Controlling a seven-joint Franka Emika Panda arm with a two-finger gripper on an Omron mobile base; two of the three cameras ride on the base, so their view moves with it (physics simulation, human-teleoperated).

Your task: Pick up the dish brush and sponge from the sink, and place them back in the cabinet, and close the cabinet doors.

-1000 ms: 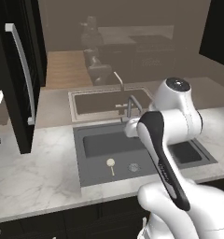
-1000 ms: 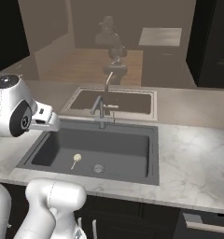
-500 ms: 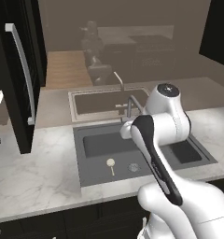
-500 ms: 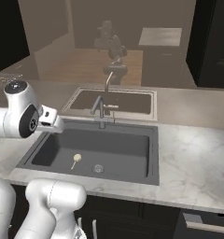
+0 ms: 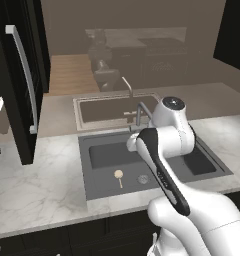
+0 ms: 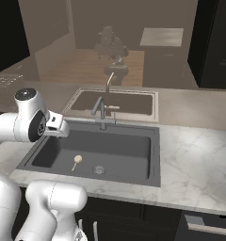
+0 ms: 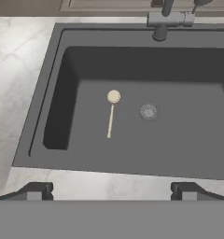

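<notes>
Hovering over the sink [image 7: 48, 70], the pincer [image 7: 112, 190] gapes wide, empty, above the dish brush [image 7: 112, 112]

Two base cameras look forward and down from behind the arm, left and right, sharing the sink [image 5: 157, 165] [image 6: 100, 150]. The hand camera looks closely down into that sink [image 7: 146, 140].

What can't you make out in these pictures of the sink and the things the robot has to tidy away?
- The sponge: not seen; in the left base view the arm covers part of the sink floor.
- The cabinet: left base view, cut off by the top and left edges, so its shelf is hidden.
- The dish brush: too small to tell its bristles.
- The hand: hand view, fingertips apart, the rest cut off below.
</notes>
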